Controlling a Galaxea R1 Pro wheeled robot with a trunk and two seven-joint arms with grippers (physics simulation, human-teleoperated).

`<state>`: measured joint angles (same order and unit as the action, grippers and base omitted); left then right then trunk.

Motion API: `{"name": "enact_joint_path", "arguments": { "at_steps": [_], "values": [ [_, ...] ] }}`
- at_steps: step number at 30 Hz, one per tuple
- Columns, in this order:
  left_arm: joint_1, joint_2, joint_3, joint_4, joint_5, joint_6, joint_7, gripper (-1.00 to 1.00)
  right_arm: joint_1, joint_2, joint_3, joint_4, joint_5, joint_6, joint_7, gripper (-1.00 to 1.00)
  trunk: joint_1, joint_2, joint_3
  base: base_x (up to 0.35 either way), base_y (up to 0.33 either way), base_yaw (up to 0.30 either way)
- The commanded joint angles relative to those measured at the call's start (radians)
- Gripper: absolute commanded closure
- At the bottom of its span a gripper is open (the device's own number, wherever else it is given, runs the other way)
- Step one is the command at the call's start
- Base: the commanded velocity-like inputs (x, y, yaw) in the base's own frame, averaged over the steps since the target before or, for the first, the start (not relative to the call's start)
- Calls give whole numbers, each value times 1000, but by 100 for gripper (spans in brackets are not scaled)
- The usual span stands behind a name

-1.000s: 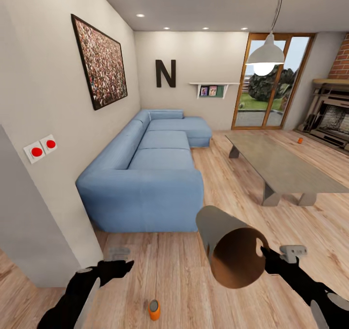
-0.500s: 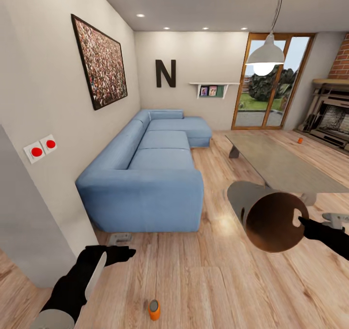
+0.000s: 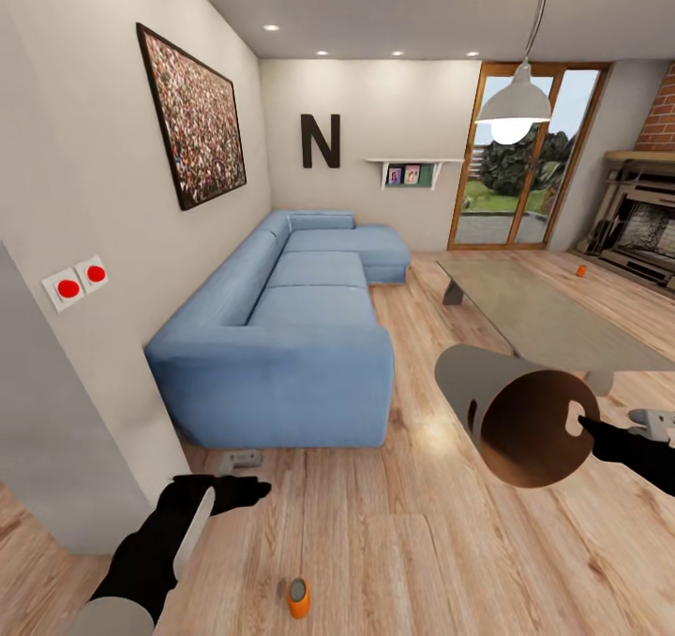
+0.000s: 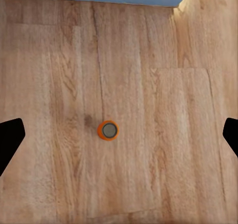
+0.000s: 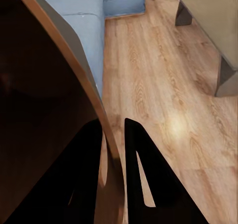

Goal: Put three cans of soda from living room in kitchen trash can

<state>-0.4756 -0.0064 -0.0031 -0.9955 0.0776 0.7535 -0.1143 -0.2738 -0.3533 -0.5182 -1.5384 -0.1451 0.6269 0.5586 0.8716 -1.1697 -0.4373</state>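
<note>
My right hand (image 3: 589, 425) pinches the rim of the tash can (image 3: 516, 420), held tipped in the air, nothing visible inside it. My left hand (image 4: 119, 135) hangs spread wide above an orange can (image 4: 108, 130) standing on the floor (image 3: 394, 542). Another orange can (image 3: 580, 270) waits by the fireplace (image 3: 647, 228). I judge every can remains to collect.
</note>
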Motion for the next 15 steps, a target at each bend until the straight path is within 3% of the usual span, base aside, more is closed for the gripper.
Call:
{"name": "enact_joint_path", "arguments": {
  "at_steps": [1, 15],
  "values": [
    [0, -2, 0, 2, -1, 0, 1, -100, -1, 0, 0, -2, -21, 4, 4, 100, 4, -7, -3, 0, 0, 0],
    [0, -13, -2, 6, -5, -1, 4, -100, -1, 1, 0, -8, -21, 3, 4, 100, 58, -105, -47, 0, 0, 0]
  ]
}}
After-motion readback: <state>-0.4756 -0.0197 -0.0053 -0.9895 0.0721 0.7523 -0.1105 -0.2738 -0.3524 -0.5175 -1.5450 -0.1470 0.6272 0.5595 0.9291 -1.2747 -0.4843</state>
